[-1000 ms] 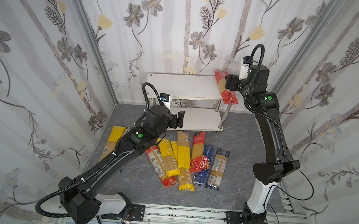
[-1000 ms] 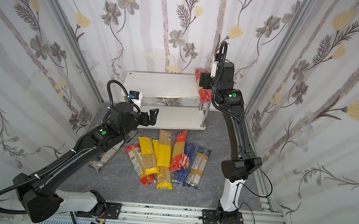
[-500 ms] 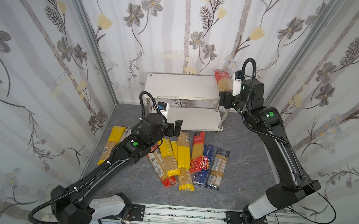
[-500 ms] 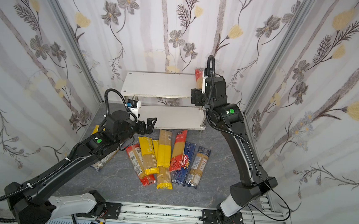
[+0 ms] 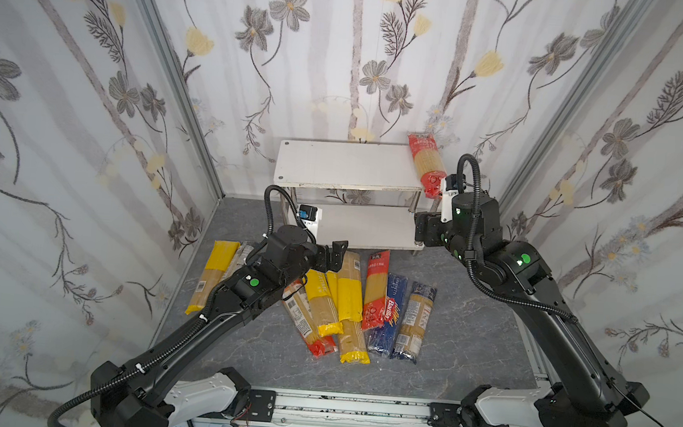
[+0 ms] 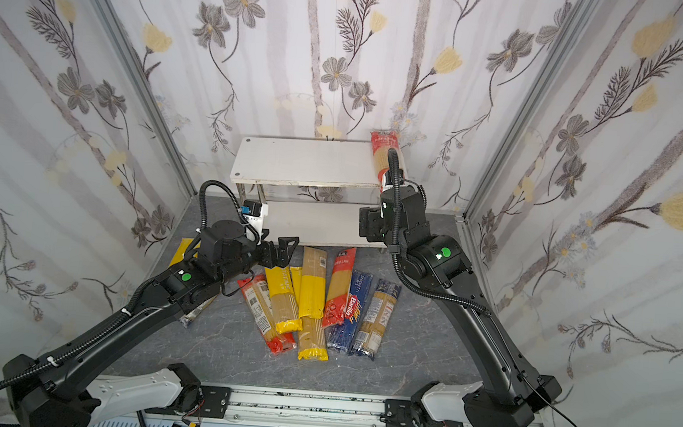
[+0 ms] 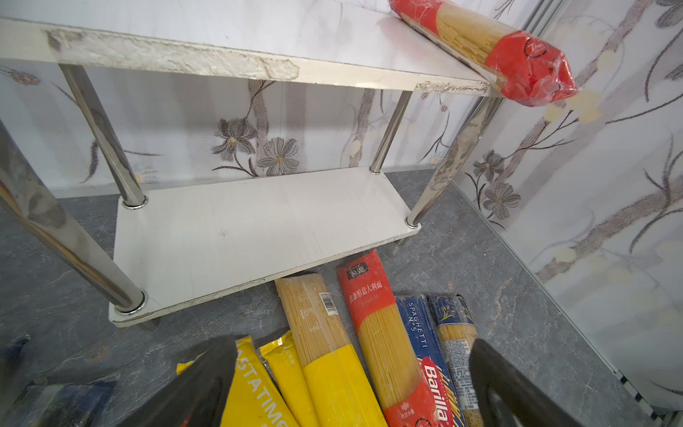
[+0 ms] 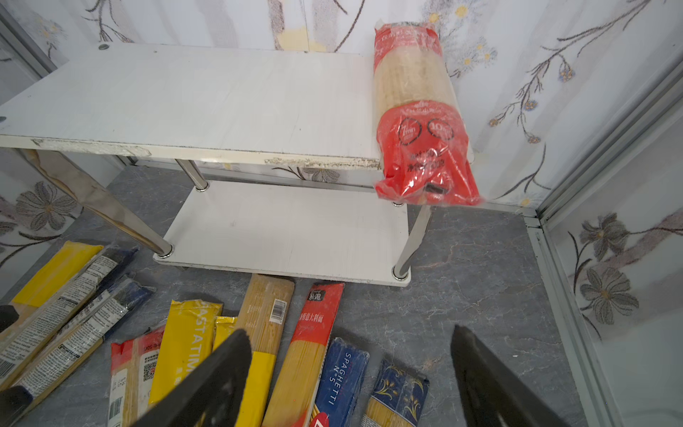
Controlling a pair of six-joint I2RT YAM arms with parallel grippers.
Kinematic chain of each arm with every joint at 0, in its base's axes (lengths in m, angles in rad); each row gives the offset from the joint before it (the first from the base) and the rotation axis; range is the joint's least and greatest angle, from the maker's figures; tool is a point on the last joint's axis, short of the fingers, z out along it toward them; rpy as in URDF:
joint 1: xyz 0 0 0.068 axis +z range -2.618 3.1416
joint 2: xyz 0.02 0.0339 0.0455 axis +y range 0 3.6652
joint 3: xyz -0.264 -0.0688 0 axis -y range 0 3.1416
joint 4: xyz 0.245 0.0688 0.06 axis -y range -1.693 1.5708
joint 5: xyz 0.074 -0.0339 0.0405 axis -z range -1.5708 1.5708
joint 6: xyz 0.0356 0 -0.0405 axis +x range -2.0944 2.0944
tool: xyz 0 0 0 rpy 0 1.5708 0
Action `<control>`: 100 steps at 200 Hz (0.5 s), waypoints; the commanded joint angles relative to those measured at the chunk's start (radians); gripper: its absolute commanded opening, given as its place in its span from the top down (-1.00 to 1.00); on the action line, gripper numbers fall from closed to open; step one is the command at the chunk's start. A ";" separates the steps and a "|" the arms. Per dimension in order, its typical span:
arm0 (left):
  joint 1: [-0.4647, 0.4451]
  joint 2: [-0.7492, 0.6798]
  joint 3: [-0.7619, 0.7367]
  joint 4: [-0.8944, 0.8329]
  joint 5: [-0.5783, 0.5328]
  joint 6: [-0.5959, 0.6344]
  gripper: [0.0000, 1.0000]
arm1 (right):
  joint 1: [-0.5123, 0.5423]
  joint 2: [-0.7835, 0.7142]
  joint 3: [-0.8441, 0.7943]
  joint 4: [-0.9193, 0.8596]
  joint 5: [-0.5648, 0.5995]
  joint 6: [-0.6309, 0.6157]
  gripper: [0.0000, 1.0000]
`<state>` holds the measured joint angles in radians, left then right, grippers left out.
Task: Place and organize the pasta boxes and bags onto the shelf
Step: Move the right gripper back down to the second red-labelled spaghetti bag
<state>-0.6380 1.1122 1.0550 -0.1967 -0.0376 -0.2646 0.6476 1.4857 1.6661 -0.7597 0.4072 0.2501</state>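
Gaping wide and empty, the left pincer (image 7: 351,355) hovers over the packs (image 5: 349,302) on the table (image 5: 467,337), some hidden under its arm (image 5: 219,309); the right pincer (image 8: 347,340), likewise released, faces the shelf (image 5: 335,168), whose red-ended bag (image 5: 425,162) overhangs the top front edge.

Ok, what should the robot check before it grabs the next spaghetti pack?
1. Left pincer open, empty: ok.
2. Right pincer open, empty: ok.
3. Red-ended bag fully on the top board: not ok, its end hangs over the front edge.
4. Lower board has room: ok.
5. Floor packs lying apart: not ok, several overlap.
6. Whether the bag will stay put: cannot tell.
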 commanded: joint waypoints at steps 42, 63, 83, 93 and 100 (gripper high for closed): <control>0.001 -0.011 -0.046 0.020 0.042 -0.013 -1.00 | 0.151 -0.080 -0.324 0.033 -0.039 0.260 -0.68; 0.002 -0.012 -0.034 0.020 0.019 -0.007 -1.00 | 0.165 -0.070 -0.399 0.061 -0.067 0.317 -0.68; 0.001 -0.004 -0.030 0.020 -0.014 0.003 -1.00 | 0.165 -0.035 -0.467 0.126 -0.134 0.333 -0.67; 0.001 0.000 -0.035 0.021 -0.038 0.002 -1.00 | 0.165 -0.009 -0.488 0.152 -0.162 0.329 -0.66; 0.002 0.003 -0.037 0.020 -0.058 -0.008 -1.00 | 0.194 0.013 -0.494 0.157 -0.168 0.331 -0.66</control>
<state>-0.6380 1.1072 1.0164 -0.1959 -0.0280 -0.2714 0.8116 1.4494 1.2045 -0.7021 0.3084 0.5323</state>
